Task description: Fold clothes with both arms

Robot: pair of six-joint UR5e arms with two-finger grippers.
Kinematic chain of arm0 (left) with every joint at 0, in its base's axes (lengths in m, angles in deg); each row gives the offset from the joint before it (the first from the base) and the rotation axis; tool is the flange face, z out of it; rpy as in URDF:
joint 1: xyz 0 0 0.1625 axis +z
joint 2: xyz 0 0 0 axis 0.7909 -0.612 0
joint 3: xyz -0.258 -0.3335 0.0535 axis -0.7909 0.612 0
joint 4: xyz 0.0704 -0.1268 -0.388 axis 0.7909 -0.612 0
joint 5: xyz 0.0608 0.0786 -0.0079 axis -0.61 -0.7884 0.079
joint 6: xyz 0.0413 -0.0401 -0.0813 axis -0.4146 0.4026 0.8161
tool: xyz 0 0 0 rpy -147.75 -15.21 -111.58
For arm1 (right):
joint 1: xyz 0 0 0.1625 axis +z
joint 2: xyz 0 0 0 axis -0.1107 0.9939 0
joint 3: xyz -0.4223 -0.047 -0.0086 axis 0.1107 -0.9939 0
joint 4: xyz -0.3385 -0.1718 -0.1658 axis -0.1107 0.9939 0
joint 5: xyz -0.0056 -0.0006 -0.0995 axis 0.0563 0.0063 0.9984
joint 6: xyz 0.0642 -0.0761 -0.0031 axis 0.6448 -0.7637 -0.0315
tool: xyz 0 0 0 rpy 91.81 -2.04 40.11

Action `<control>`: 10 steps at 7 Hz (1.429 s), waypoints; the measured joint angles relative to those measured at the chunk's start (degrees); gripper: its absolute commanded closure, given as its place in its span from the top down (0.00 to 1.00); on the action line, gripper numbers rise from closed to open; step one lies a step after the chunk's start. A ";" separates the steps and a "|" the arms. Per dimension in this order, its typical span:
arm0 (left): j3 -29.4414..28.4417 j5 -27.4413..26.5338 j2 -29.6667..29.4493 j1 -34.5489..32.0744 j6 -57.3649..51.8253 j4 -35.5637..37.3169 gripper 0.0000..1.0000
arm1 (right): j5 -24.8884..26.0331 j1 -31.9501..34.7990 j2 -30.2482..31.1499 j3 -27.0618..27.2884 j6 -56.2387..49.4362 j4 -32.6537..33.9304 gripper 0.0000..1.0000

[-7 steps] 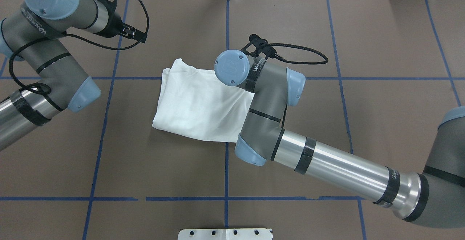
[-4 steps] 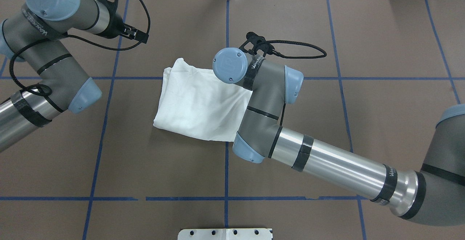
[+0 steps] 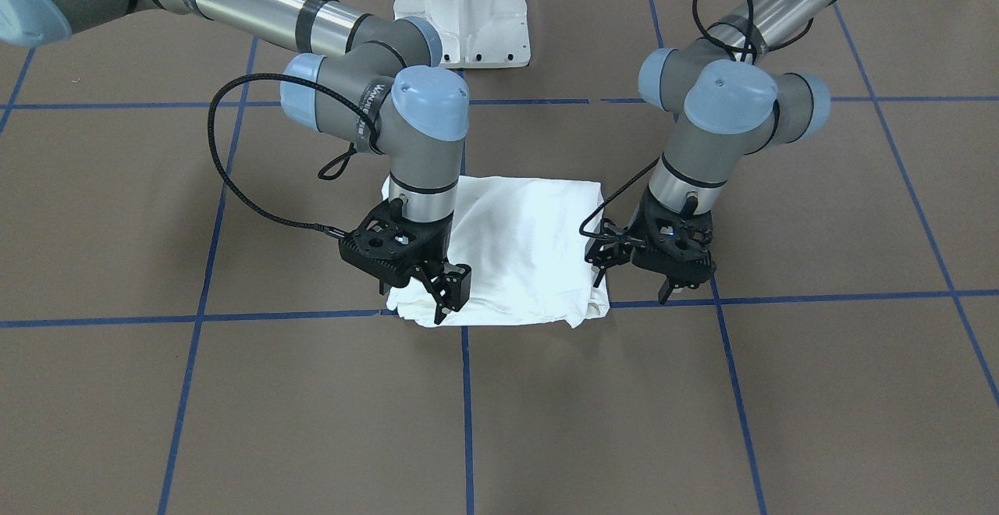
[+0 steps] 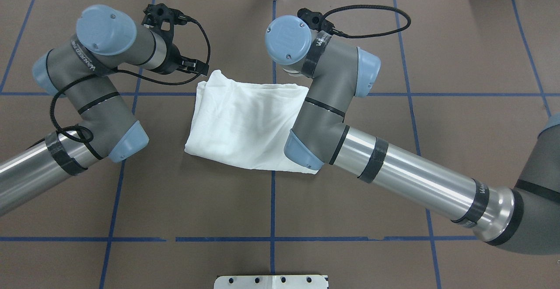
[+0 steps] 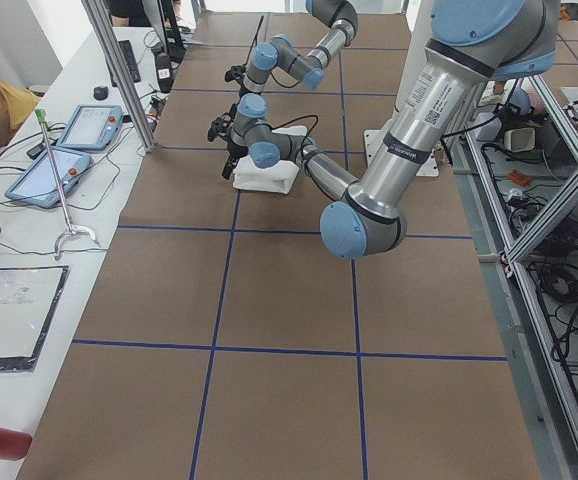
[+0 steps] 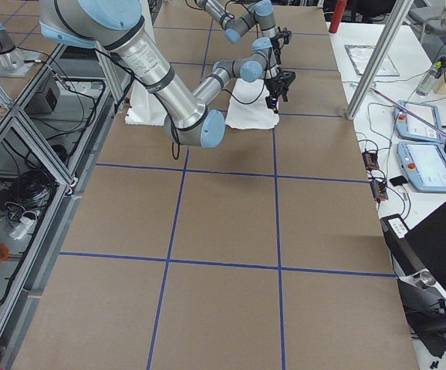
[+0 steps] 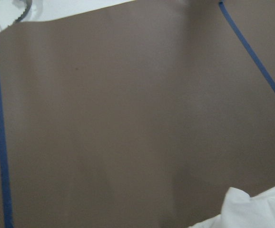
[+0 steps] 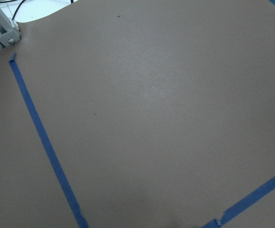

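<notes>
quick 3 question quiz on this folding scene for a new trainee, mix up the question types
1. True or false: the white shirt hangs in the air, clear of the brown table.
2. Which wrist view shows a corner of the shirt? A. left wrist B. right wrist C. both
3. Fill in: the grid lines on the table are made of ___ tape.
Key: 1 false, it lies folded on the table. 2 A. 3 blue.
</notes>
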 measured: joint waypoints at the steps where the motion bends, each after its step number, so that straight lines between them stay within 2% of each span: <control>1: -2.33 -1.43 -1.86 1.15 3.42 -0.76 0.85 | -3.74 2.08 1.64 2.07 -3.21 -0.20 1.00; 2: -6.27 -3.35 -4.01 1.84 6.05 -3.14 0.78 | -6.58 3.62 3.69 4.31 -5.86 -0.32 1.00; 4: -12.90 -4.86 -6.76 2.28 8.07 -8.49 0.52 | -8.12 4.52 6.02 6.62 -7.83 -0.54 1.00; 5: -13.87 -5.02 -7.38 2.31 8.37 -9.38 0.35 | -8.13 4.52 6.29 6.92 -7.82 -0.59 1.00; 7: -14.14 -5.05 -7.66 2.56 9.15 -9.79 0.18 | -7.99 4.47 6.67 7.11 -7.58 -0.61 1.00; 8: -14.09 -5.07 -7.46 2.88 9.55 -9.80 0.01 | -7.94 4.41 6.87 7.14 -7.50 -0.62 1.00; 10: -13.85 -5.09 -7.07 3.10 9.68 -9.76 0.00 | -7.90 4.30 6.93 7.15 -7.46 -0.62 1.00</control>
